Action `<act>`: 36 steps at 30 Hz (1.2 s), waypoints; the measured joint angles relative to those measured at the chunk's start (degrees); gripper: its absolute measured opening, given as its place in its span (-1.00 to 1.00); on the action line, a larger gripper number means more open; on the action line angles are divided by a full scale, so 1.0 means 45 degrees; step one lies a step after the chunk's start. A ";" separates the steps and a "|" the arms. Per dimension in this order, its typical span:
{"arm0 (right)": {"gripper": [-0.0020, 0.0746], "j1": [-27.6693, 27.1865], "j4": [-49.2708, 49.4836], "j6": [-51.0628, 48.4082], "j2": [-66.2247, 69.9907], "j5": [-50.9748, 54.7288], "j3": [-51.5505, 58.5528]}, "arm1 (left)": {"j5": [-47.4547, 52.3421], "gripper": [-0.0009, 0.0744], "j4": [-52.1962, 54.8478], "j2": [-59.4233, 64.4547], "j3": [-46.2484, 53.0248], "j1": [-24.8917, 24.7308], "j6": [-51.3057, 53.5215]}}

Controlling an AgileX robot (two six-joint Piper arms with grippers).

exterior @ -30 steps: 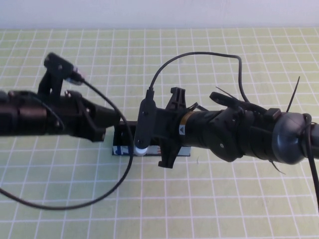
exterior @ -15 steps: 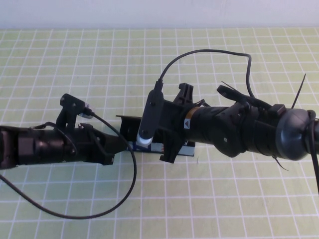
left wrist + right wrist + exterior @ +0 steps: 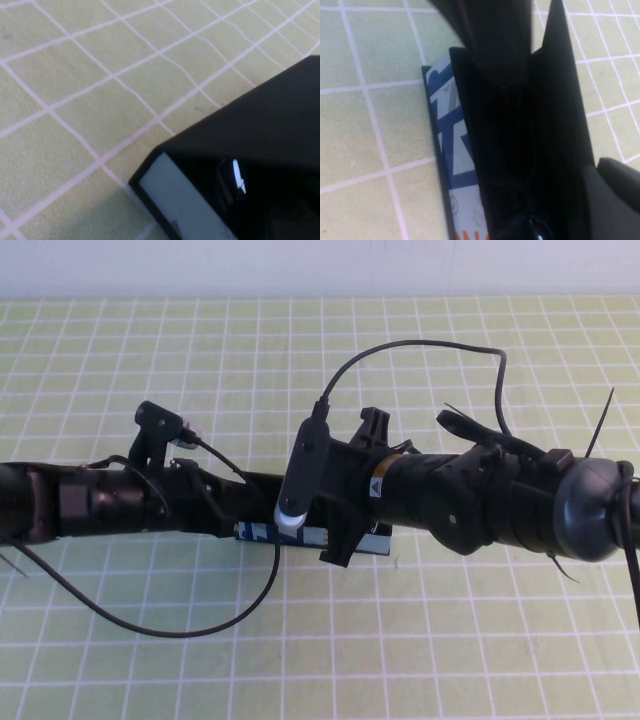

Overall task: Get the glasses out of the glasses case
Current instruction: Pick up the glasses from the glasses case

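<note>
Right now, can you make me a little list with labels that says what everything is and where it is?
Table: green mat with white grid
Glasses case: black box with white, blue-printed side, mid-table, lid open
Glasses: dark shape inside the case, hard to make out
Left gripper: at the case's left end, fingers hidden
Right gripper: over the case's right part, fingers hidden

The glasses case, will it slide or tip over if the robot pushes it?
The glasses case is a flat-sided box lying low on the mat, so it would probably slide, not tip. The left gripper and right gripper sit at it, perhaps steadying it.
</note>
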 joint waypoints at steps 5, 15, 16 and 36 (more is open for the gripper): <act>-0.95 -0.0004 0.0093 0.0000 0.0000 0.0000 0.0000 | -0.0051 -0.99 -0.0049 0.0317 -0.0058 0.0000 0.0253; -0.52 -0.0004 0.1241 0.0048 -0.0485 0.0135 0.0000 | 0.0054 -0.99 -0.0191 0.0481 -0.0111 0.0000 0.0410; -0.46 -0.0004 0.1456 0.0048 -0.0730 0.0294 0.0000 | 0.0055 -0.99 -0.0217 0.0481 -0.0111 0.0000 0.0410; -0.99 -0.0106 0.3682 0.6519 -0.1452 0.4998 0.0000 | 0.0156 -0.99 -0.0217 0.0535 -0.0111 0.0000 -0.0029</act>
